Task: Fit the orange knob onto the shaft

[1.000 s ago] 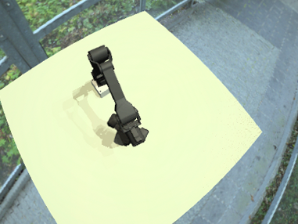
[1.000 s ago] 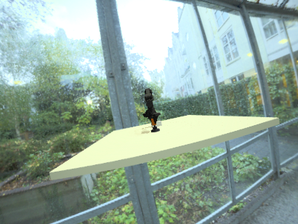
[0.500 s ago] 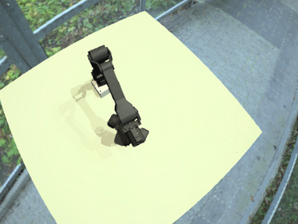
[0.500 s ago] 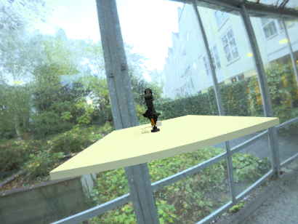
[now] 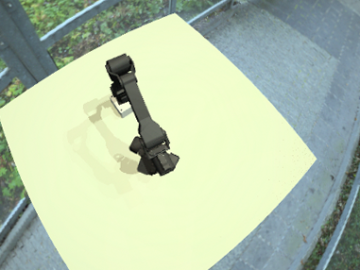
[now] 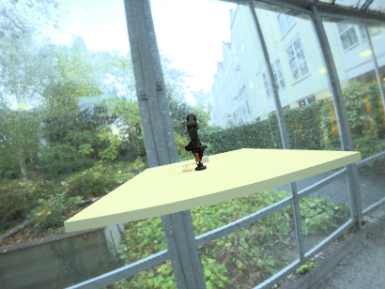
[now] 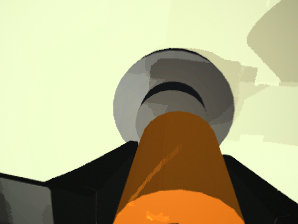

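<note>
The orange knob is held upright between the dark fingers of my gripper, which is shut on it. The round pedestal stands on the table under the knob; it looks grey in the wrist view and dark in the exterior view. The shaft rises from it as a smaller round shape, partly covered by the knob's lower end. The knob appears to be just above or at the shaft top; contact cannot be told. The shaft's flat side and the knob's hole are hidden. The top view shows only the arm over this spot.
The pale yellow table carries the arm. A small whitish block sits at the arm's base. Arm shadows fall beside the pedestal. The table edges lie well away from the pedestal.
</note>
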Controlling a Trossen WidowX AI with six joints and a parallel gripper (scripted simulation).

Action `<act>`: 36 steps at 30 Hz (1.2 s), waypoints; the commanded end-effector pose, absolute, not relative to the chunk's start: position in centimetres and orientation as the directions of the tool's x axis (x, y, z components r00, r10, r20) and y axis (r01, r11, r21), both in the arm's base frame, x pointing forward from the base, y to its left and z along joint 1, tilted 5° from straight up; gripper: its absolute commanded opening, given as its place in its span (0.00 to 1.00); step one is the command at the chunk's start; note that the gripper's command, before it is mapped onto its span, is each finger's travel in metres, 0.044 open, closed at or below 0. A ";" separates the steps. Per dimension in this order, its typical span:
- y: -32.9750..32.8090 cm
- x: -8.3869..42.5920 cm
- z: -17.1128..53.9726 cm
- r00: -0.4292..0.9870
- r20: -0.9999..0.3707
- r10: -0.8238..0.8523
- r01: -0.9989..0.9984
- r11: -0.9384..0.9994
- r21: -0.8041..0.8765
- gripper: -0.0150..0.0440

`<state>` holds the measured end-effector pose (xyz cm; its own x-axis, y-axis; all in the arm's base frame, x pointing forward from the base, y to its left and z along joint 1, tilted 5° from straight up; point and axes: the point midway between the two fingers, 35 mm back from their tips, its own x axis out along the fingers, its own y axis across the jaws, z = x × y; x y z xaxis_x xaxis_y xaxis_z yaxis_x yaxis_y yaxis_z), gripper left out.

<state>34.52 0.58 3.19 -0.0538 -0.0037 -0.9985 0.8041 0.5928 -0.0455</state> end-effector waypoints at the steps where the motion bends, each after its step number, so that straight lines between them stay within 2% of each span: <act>1: 0.6 34.6 3.4 -0.050 -0.999 -0.006 0.819 0.572 -0.045 0.25; 7: 0.6 34.9 3.1 -0.050 -0.999 -0.006 0.910 0.412 -0.048 0.25; 36: 0.5 34.5 2.9 -0.050 -0.999 -0.006 0.910 0.412 -0.048 0.25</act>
<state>34.72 0.58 2.97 -0.0457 -0.0036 -0.9989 0.9087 0.4152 -0.0430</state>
